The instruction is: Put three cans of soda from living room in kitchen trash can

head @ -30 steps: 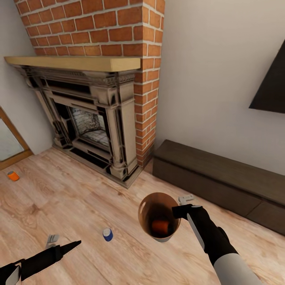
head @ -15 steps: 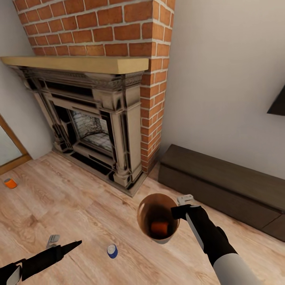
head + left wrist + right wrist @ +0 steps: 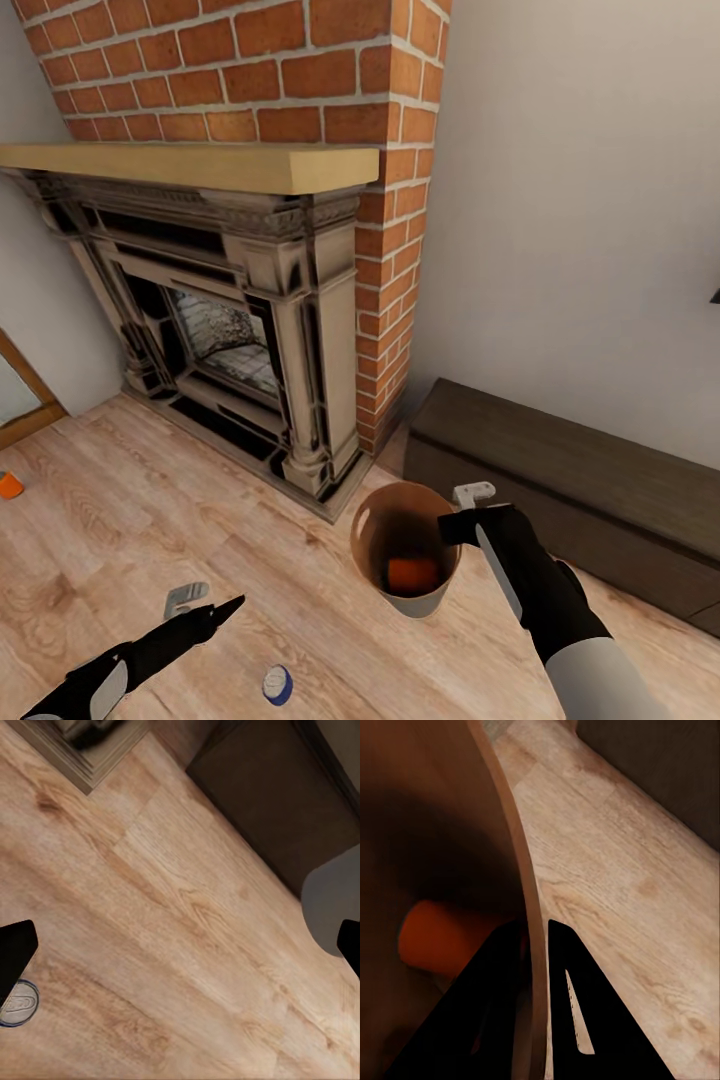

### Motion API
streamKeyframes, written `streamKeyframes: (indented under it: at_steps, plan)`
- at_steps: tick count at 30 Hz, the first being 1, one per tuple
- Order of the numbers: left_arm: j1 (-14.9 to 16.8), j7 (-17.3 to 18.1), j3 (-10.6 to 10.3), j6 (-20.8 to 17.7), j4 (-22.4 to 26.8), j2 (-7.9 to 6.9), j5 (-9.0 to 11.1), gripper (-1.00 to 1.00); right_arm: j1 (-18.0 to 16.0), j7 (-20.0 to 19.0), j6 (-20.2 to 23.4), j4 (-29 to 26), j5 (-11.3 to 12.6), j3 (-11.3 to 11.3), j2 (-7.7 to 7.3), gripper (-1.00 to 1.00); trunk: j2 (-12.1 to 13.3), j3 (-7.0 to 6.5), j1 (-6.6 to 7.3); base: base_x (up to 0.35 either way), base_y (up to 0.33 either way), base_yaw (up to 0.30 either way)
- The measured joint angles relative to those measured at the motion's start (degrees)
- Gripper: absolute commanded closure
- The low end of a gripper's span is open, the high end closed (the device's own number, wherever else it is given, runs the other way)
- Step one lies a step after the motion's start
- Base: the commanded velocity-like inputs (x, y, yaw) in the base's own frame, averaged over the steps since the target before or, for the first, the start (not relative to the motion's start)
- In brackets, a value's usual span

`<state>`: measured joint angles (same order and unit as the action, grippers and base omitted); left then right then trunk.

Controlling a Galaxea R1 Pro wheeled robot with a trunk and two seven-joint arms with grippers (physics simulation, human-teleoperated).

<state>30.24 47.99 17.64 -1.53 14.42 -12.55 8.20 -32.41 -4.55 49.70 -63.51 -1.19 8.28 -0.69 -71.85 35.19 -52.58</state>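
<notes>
Right gripper (image 3: pixel 462 516) was clamped on the rim of the pale grey tapered bin with glossy orange-brown inside (image 3: pixel 405 595), one orange soda can (image 3: pixel 411 574) lying in it. Left gripper (image 3: pixel 208 604) hovered with fingers apart over the wood floor (image 3: pixel 120 520), near the upright dark blue soda can (image 3: pixel 277 685). Second orange can (image 3: pixel 8 485) lay well apart. Advice: lower the left gripper straight over the blue can, centre it between the fingers, keep the bin level.

Fireplace (image 3: pixel 215 300) at rear left; bench (image 3: pixel 570 480) along the wall to its right. Trash can (image 3: pixel 372 520) in front, between them, one can (image 3: pixel 412 575) inside. Second can (image 3: pixel 277 685) on the floor (image 3: pixel 100 520) front-left; third (image 3: pixel 8 485) far left.
</notes>
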Motion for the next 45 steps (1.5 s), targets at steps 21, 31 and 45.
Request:
streamKeyframes:
  at_steps: [21, 31, 45]
  plan:
    - [0.0, -38.2, -4.4, 4.7, 0.2, 10.61, -1.8, -1.00, 0.0, 0.0, 0.1, -0.1, -0.1, 0.0, -0.02, 1.00, 0.0, 0.00, 0.00, 0.094, 0.000, 0.000]
    - [0.0, -49.6, -9.1, 4.9, 0.9, 13.30, -3.1, -1.00, 0.0, 0.0, 0.1, -0.1, -0.1, 0.0, -0.02, 1.00, 0.0, 0.00, 0.00, 0.000, 0.000, 0.000]
    - [0.0, -50.1, -9.5, 9.3, 2.3, 13.78, -3.2, -1.00, 0.0, 0.0, 0.1, -0.1, -0.1, 0.1, -0.02, 1.00, 0.0, 0.62, 0.00, 0.000, 0.000, 0.000]
